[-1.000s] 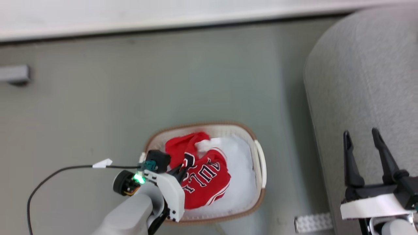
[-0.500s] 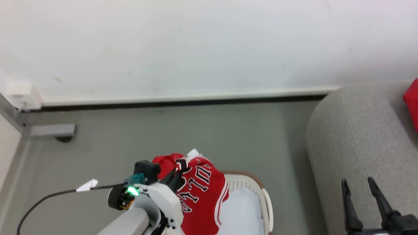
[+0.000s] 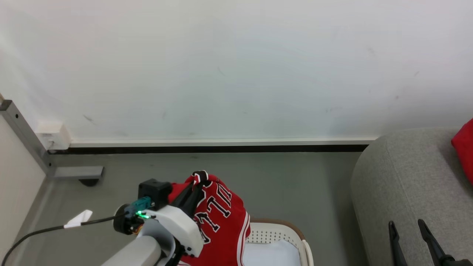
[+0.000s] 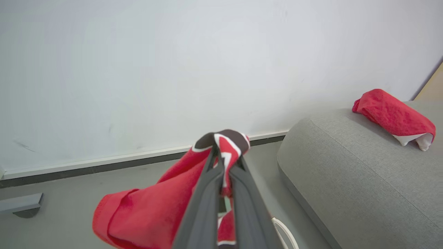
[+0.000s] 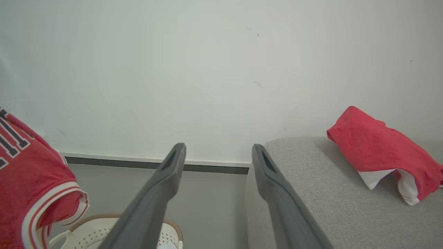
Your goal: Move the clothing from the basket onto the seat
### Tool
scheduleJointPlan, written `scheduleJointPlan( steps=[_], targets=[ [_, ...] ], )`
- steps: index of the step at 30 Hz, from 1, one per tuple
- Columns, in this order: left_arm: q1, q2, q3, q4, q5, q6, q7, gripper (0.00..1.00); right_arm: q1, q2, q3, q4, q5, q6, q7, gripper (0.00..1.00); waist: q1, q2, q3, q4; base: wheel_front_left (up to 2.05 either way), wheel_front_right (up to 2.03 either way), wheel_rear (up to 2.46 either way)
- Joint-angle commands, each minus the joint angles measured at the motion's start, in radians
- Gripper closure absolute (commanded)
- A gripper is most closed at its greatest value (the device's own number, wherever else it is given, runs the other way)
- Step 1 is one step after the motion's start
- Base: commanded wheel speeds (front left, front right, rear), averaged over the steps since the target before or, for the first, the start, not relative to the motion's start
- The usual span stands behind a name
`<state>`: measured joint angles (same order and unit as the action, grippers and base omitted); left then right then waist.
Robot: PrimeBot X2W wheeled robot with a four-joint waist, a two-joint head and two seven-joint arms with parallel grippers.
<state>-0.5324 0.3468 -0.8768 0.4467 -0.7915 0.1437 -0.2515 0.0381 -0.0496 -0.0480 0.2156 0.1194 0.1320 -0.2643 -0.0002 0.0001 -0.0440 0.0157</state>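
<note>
Where grey floor (image 3: 266, 177) meets white wall (image 3: 236, 74), a grey sofa (image 3: 406, 192) stands.

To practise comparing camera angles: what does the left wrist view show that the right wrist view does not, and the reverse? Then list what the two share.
Left wrist view, not the right: the left gripper shut on the red jersey at a fold, and a grey bracket on the floor.
Right wrist view, not the left: the right gripper, open and empty, the jersey's block lettering, and the basket with its brown rim.
Shared: the white wall, the grey sofa, the second red garment lying on it, and the hanging jersey.
</note>
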Motion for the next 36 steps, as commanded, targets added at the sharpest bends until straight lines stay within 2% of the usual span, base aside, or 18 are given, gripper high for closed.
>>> scheduleJointPlan(
  steps=[1, 8, 19, 36],
  targets=[
    [0.015, 0.021, 0.008, -0.033, 0.001, 0.015, 0.006, 1.00, 0.018, -0.002, -0.005, -0.001, 0.005, -0.003, 0.000, 0.00, 0.0002, -0.0001, -0.014, 0.005, 0.00, 0.00, 0.00],
    [0.027, 0.077, 0.029, -0.165, -0.007, 0.063, 0.036, 1.00, 0.048, -0.002, -0.009, 0.001, 0.013, -0.002, 0.000, 0.00, 0.0002, -0.0001, -0.046, 0.017, 0.00, 0.00, 0.00],
    [0.037, 0.125, 0.040, -0.284, -0.004, 0.111, 0.067, 1.00, 0.063, -0.002, -0.005, -0.002, 0.025, -0.002, 0.000, 0.00, 0.0002, -0.0001, -0.059, 0.015, 0.00, 0.00, 0.00],
    [0.046, 0.145, 0.039, -0.348, 0.001, 0.135, 0.072, 1.00, 0.051, -0.002, 0.003, -0.001, 0.025, -0.003, 0.000, 0.00, 0.0002, -0.0001, -0.047, 0.007, 0.00, 0.00, 0.00]
  ],
)
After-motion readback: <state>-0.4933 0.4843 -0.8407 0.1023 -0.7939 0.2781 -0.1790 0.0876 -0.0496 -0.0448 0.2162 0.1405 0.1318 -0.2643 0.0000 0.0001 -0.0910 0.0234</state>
